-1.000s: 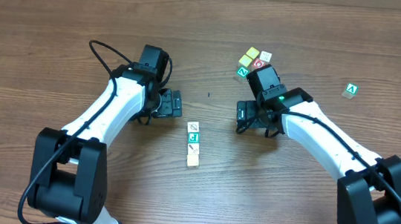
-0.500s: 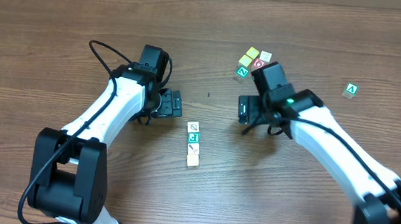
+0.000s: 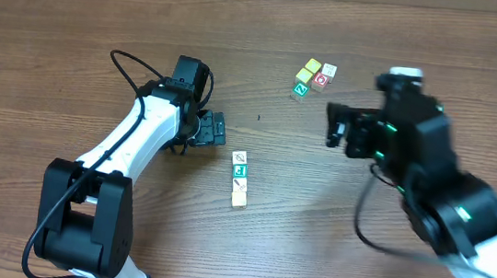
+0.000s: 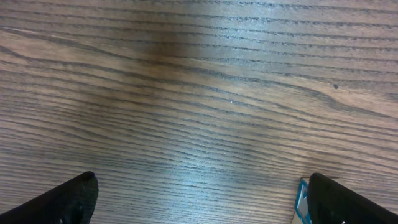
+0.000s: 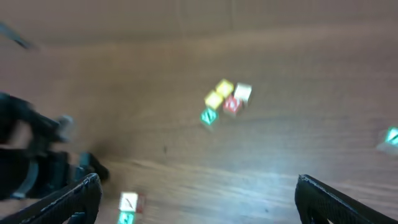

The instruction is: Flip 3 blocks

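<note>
Three blocks (image 3: 240,179) in touching column

Left arm (image 3: 143,133) stretched forward, left gripper (image 3: 215,128) held low with jaws spread wide, right arm (image 3: 446,197) held high and blurred, right gripper (image 3: 335,128) spread wide, pointed leftward

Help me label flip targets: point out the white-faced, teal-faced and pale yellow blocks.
white-faced block (image 3: 240,158): overhead view, centre of top face.
teal-faced block (image 3: 239,171): overhead view, centre of top face.
pale yellow block (image 3: 240,195): overhead view, middle of visible surface.
</note>
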